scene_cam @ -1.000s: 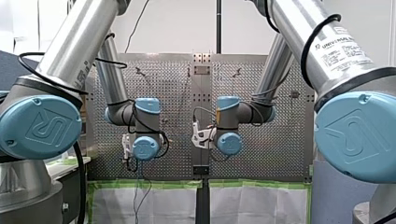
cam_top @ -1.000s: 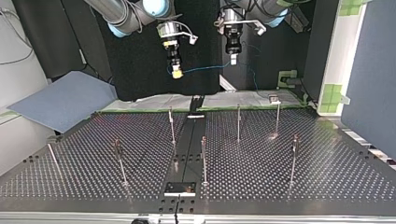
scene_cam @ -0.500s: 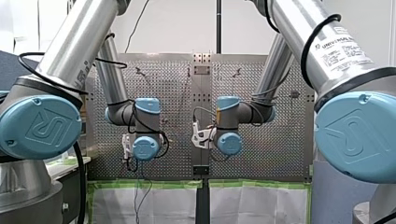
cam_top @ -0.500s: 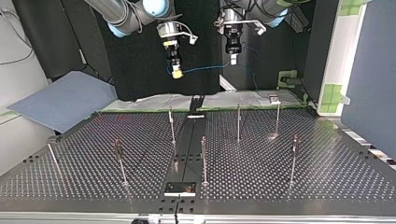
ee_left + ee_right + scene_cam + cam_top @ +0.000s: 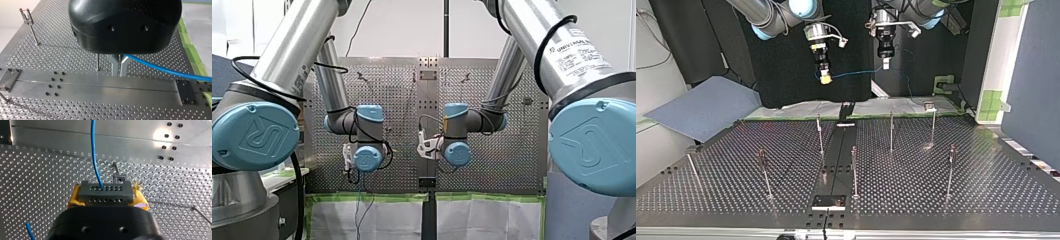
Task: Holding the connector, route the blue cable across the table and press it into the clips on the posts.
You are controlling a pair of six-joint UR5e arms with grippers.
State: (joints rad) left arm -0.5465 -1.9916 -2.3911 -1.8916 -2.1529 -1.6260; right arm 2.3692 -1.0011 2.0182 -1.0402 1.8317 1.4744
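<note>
Held high over the perforated steel desk (image 5: 75, 85), my right tool (image 5: 106, 195) clamps yellow pads on the grey, hole-studded connector (image 5: 105, 191). My left tool (image 5: 119, 66) pinches the thin blue cable (image 5: 162, 70) between slim metal fingers. Routing looks barely begun. Next comes a careful descent toward the slender posts (image 5: 820, 134).

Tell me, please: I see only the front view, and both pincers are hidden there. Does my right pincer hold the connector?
Observer: Yes. In the right wrist view the right pincer clamps the grey connector between its yellow pads.
Operator: And my left pincer?
Observer: Its metal fingers are shut on the blue cable.
Operator: Is the cable in any clip?
Observer: No. In the top view it hangs in the air between both pincers, clear of the posts.
</note>
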